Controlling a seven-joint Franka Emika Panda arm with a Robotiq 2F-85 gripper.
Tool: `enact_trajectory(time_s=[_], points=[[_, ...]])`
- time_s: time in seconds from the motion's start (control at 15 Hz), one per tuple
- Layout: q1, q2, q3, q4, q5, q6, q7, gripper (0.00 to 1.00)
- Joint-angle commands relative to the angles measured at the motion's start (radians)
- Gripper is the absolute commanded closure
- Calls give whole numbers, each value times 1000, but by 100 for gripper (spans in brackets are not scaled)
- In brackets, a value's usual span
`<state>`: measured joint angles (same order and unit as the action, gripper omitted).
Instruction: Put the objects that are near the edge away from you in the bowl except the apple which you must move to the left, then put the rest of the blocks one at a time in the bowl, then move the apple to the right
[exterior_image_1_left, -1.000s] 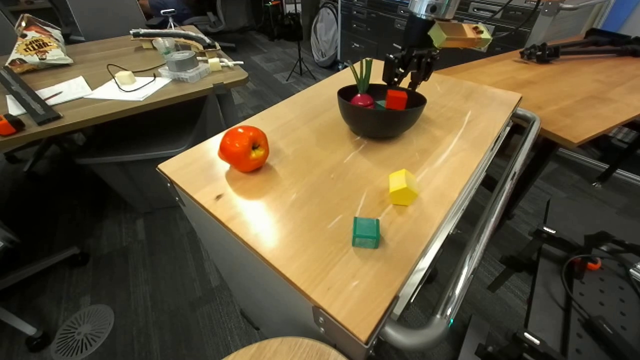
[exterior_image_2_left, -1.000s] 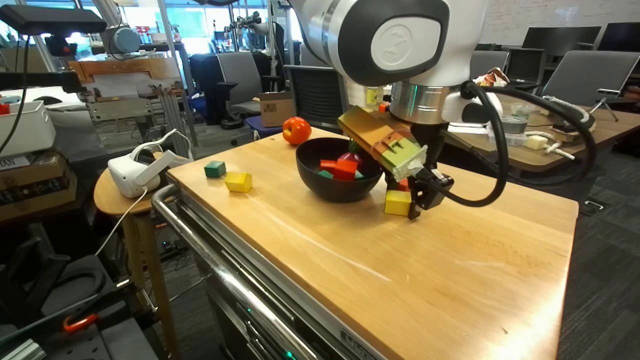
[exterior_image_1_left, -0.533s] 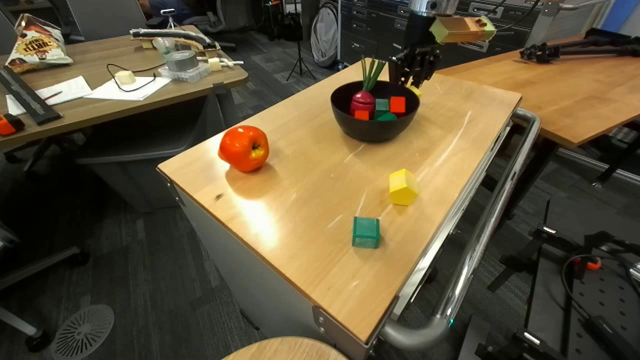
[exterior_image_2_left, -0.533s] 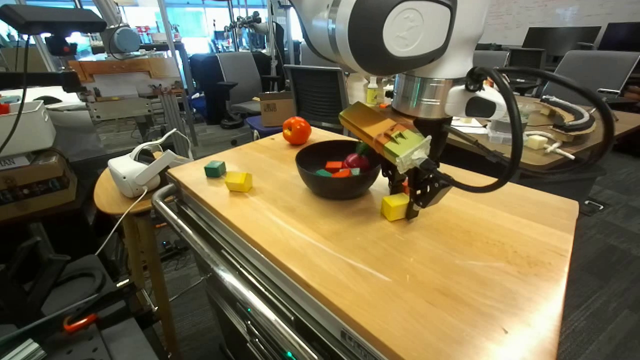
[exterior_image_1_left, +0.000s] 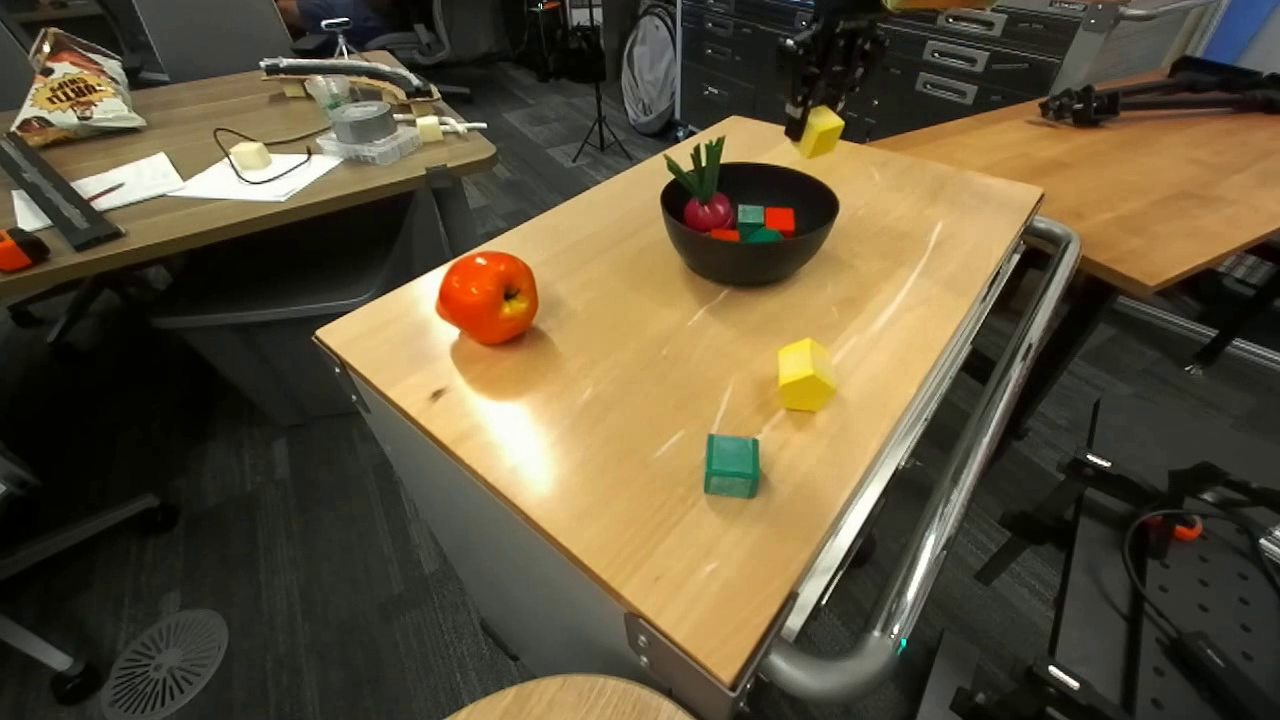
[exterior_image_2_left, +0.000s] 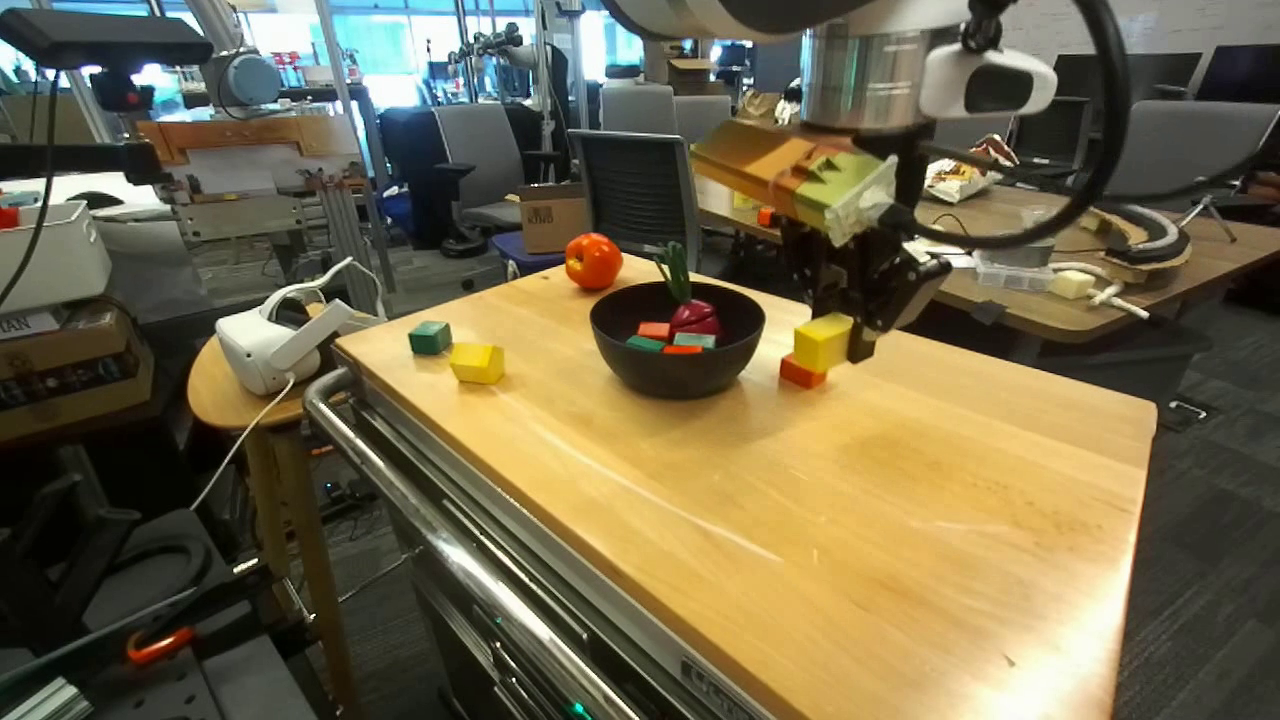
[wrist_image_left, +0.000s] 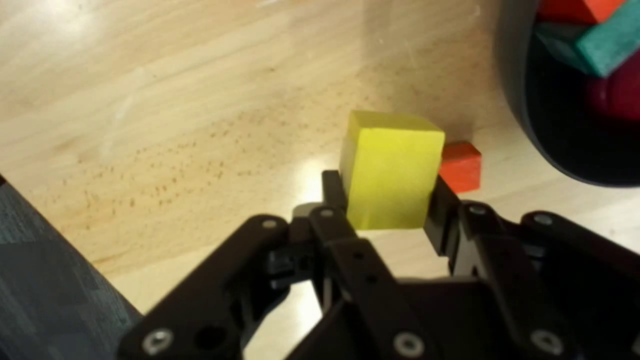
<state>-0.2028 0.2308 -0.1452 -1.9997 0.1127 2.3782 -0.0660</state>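
We have the yellow block (wrist_image_left: 395, 172) gripped in the tool (wrist_image_left: 387, 201), which is clamped on two opposite sides of it. Together they hang above the tabletop (exterior_image_2_left: 900, 500), outside the bowl (exterior_image_1_left: 750, 264) and near it, as both exterior views show. Lower down, we find a red block (exterior_image_2_left: 803, 372) resting on the tabletop just beside the bowl, a gap between them; in the wrist view the yellow block and the tool hide part of it.

Inside the bowl we see the radish (exterior_image_1_left: 708, 213), its green stalk reaching above the rim. Two red blocks (exterior_image_1_left: 780, 221) and two green blocks (exterior_image_1_left: 750, 217) lie next to it, some partly hidden, so we cannot make out how each one sits.

Farther out, on the same tabletop, we have three things well apart from the bowl. The apple (exterior_image_1_left: 488, 298) stands near an edge, off by itself. The pentagonal block (exterior_image_1_left: 806, 375) and the green cube (exterior_image_1_left: 732, 465) lie near each other without touching, toward the side where the handle (exterior_image_1_left: 965, 480) runs.

Beyond the tabletop, in an exterior view, we see a white headset (exterior_image_2_left: 262, 355) on a round stool (exterior_image_2_left: 213, 403).
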Motion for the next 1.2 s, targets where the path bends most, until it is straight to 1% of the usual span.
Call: enact_trajectory(time_s=[0.0, 0.27, 0.4, 0.6, 0.67, 0.73, 0.8, 1.0, 1.07, 1.13], points=[[30, -128, 38, -50, 41, 7, -18, 83], [84, -163, 78, -74, 23, -20, -7, 83], [106, -157, 87, -85, -5, -71, 4, 83], [127, -154, 96, -110, -11, -129, -7, 83], [131, -164, 100, -127, -9, -122, -22, 51], [137, -177, 101, -145, -23, -101, -29, 33], [140, -200, 103, -166, -42, -76, -58, 27], [144, -278, 103, -210, -86, -65, -147, 3], [142, -323, 101, -235, -92, -76, -190, 0], [140, -365, 95, -265, -109, -64, -234, 0]])
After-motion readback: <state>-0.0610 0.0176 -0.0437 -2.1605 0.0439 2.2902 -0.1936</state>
